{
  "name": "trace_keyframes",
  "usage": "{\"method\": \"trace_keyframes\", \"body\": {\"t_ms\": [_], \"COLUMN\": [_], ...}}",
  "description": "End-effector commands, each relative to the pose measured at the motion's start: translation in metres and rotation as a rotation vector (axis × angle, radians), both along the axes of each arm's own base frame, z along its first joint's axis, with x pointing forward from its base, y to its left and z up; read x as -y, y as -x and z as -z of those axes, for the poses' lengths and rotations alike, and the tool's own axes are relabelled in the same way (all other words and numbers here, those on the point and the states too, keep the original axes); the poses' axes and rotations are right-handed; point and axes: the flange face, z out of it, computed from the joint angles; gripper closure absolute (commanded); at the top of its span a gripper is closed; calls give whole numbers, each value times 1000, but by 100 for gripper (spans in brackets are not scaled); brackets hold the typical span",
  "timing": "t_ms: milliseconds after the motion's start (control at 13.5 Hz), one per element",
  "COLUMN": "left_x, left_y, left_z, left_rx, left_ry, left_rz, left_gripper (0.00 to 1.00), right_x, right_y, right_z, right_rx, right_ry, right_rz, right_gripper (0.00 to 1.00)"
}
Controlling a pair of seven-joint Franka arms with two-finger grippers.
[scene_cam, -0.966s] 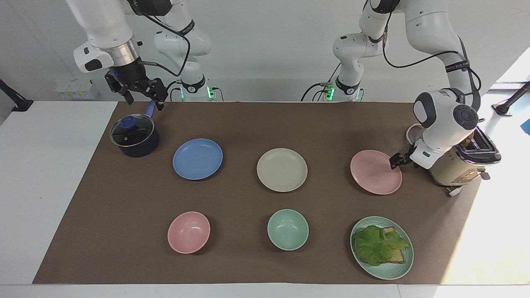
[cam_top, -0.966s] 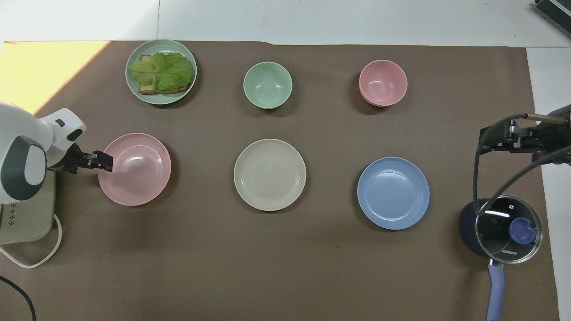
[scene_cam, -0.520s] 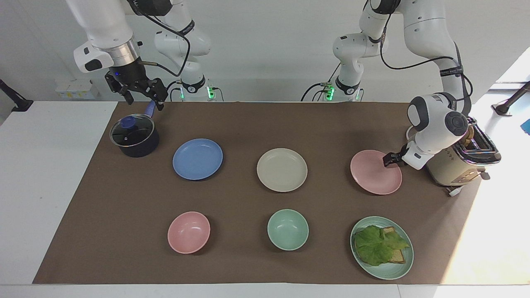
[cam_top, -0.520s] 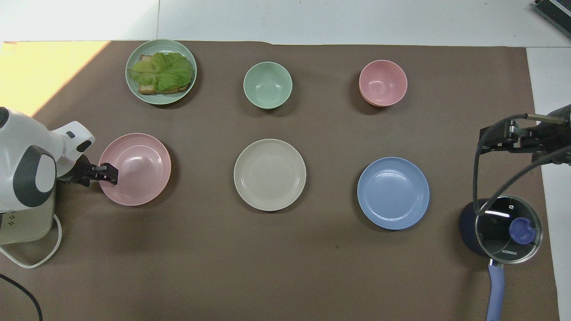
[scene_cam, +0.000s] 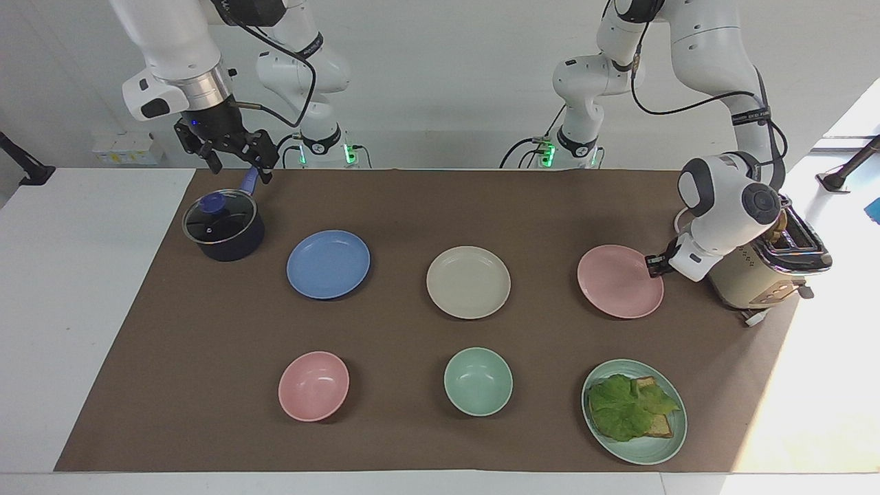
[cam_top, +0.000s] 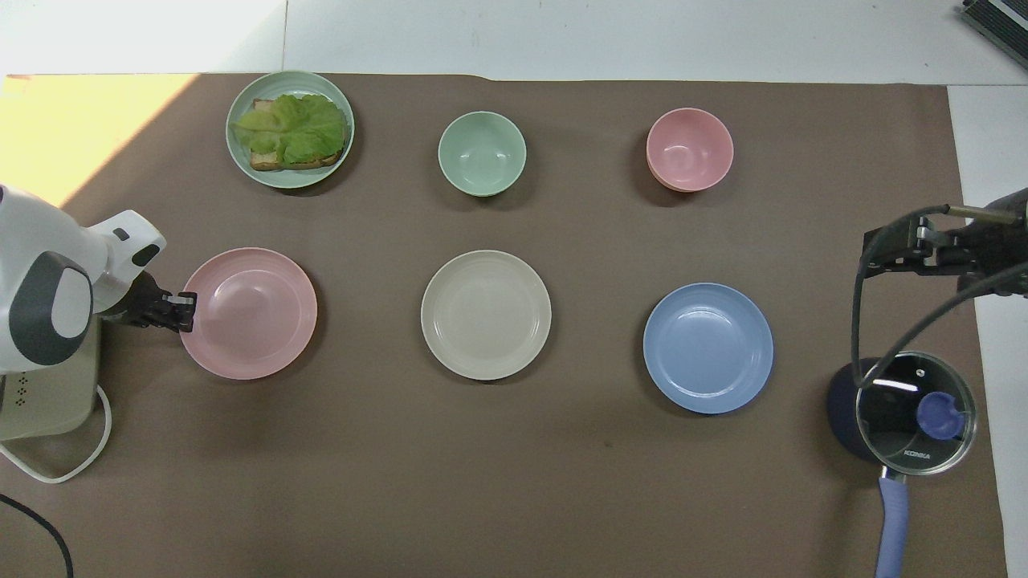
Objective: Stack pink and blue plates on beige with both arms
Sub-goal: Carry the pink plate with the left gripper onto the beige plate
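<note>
The pink plate (scene_cam: pixel 619 283) (cam_top: pixel 250 315) is toward the left arm's end of the table, and its shadow suggests it is slightly raised. My left gripper (scene_cam: pixel 653 264) (cam_top: pixel 185 311) is shut on the plate's rim, on the toaster's side. The beige plate (scene_cam: pixel 468 282) (cam_top: pixel 486 315) rests flat mid-table. Toward the right arm's end lies the blue plate (scene_cam: pixel 328 265) (cam_top: pixel 707 348). My right gripper (scene_cam: pixel 237 163) (cam_top: pixel 879 255) hangs open and holds nothing, up in the air near the pot, where the arm waits.
A cream toaster (scene_cam: pixel 760 275) stands right beside my left wrist. A dark lidded pot (scene_cam: pixel 223 225) sits by the blue plate. Farther from the robots are a pink bowl (scene_cam: pixel 313 386), a green bowl (scene_cam: pixel 478 381) and a green plate with lettuce and bread (scene_cam: pixel 634 410).
My left gripper closed on the pink plate's rim. The plate then shifted a little toward the beige plate. The right arm has not moved.
</note>
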Motion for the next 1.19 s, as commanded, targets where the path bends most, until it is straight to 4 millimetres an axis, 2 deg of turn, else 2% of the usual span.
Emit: {"method": "trace_keyframes", "body": {"t_ms": [0,74,149,297,520,743,891,1040,1114], "left_x": [9,16,36,108,222,297,320,334,335], "left_y": [-10,-13,-13,-7,13,34,41,41,41], "left_z": [-58,-75,-90,-107,-109,-90,-65,-38,-37], "left_rx": [-62,-74,-93,-113,-63,11,66,120,122], "left_ry": [45,66,79,34,-18,43,68,94,96], "left_rz": [-20,-58,-89,-163,-205,-212,-210,-195,-186], "left_gripper": [100,100,100,100,100,100,100,100,100], "right_x": [5,5,5,5,5,5,5,5,5], "right_y": [6,6,6,6,6,8,8,8,8], "right_z": [-3,-3,-3,-3,-1,-1,-1,-1,-1], "right_rx": [-8,-8,-8,-8,-13,-17,-17,-17,-17], "right_ry": [-15,-15,-15,-15,-15,-15,-15,-15,-15], "right_rz": [-13,-13,-15,-15,-13,-15,-15,-15,-15], "right_gripper": [0,0,0,0,0,0,0,0,0]}}
